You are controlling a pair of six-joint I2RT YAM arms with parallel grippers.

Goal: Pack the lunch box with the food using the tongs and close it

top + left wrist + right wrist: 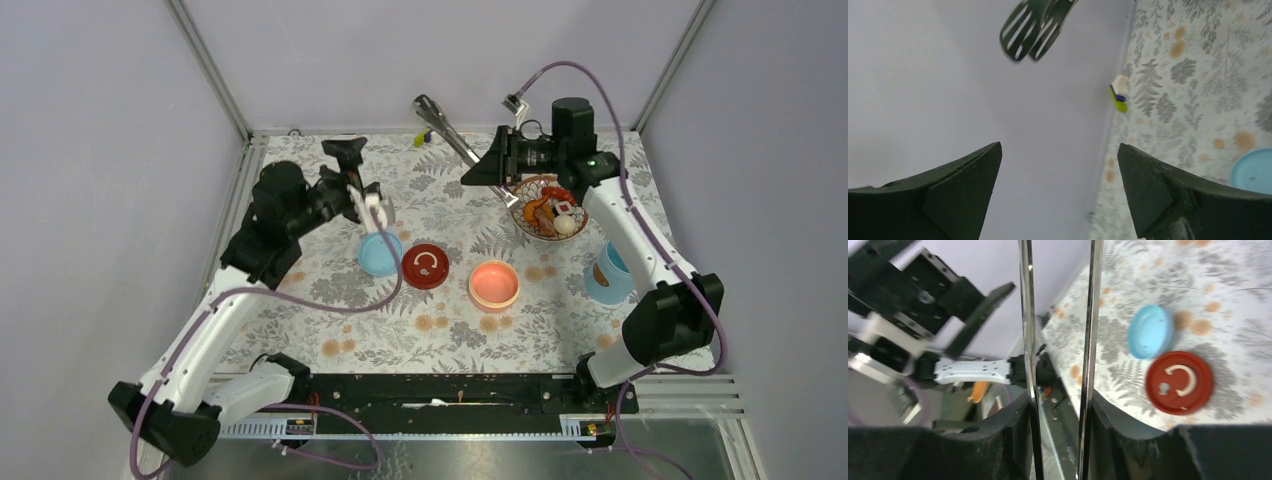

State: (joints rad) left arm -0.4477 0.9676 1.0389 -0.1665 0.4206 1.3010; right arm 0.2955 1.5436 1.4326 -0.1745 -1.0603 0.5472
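My right gripper (480,170) (1058,407) is partly open around the silvery tongs (445,128) (1091,330), held off the table at the back. Their two thin arms run between my fingers. The slotted tong tips (1035,27) point toward the back wall. My left gripper (366,190) (1059,147) hangs open and empty to the left of the tongs, apart from them. The food (553,212) lies in the patterned dish (523,226) beside the right wrist. The salmon-pink bowl (494,284) stands at mid-table. A light-blue disc (380,254) (1150,331) (1255,170) lies under the left wrist. The light-blue tub stands mostly in view beside the right arm.
A dark red round lid (427,266) (1179,382) lies between the disc and the pink bowl. A small yellow-green and purple object (424,137) (1118,95) sits at the table's back edge. Grey walls enclose the leaf-print table on three sides.
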